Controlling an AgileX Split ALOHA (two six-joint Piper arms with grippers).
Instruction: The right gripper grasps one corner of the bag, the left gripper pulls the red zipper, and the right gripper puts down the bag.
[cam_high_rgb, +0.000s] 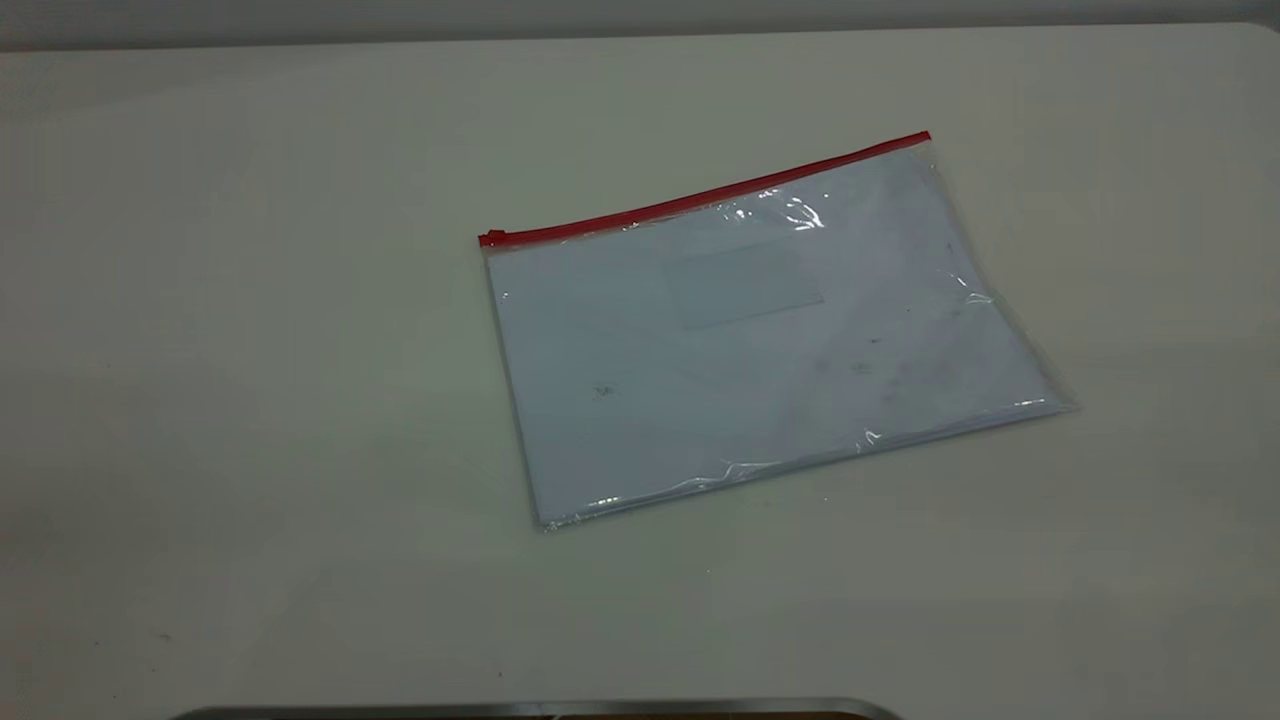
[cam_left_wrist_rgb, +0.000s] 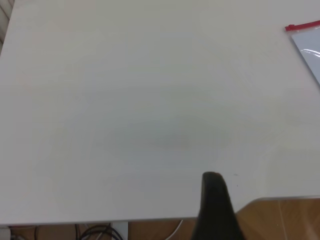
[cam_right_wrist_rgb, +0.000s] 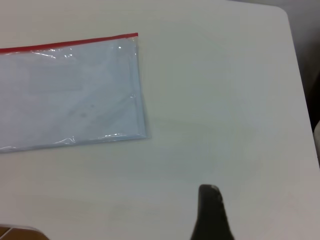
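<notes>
The bag (cam_high_rgb: 760, 330) lies flat on the white table, right of centre, clear plastic with white paper inside. The red zipper (cam_high_rgb: 700, 197) runs along its far long edge, with the slider tab (cam_high_rgb: 491, 238) at the left end. Neither gripper shows in the exterior view. In the left wrist view my left gripper (cam_left_wrist_rgb: 211, 176) is open, with one black wedge tip in sight, over the table's near edge and far from the bag (cam_left_wrist_rgb: 310, 45) and zipper (cam_left_wrist_rgb: 302, 26). The right gripper (cam_right_wrist_rgb: 209, 188) is likewise open, with a single tip in sight over bare table, apart from the bag (cam_right_wrist_rgb: 70, 95) and zipper (cam_right_wrist_rgb: 70, 43).
A metal-rimmed edge (cam_high_rgb: 540, 708) shows at the front of the table. Below the table's edge in the left wrist view are a wooden surface (cam_left_wrist_rgb: 280, 220) and cables (cam_left_wrist_rgb: 95, 232). The table's rounded corner (cam_right_wrist_rgb: 287, 15) lies beyond the right gripper.
</notes>
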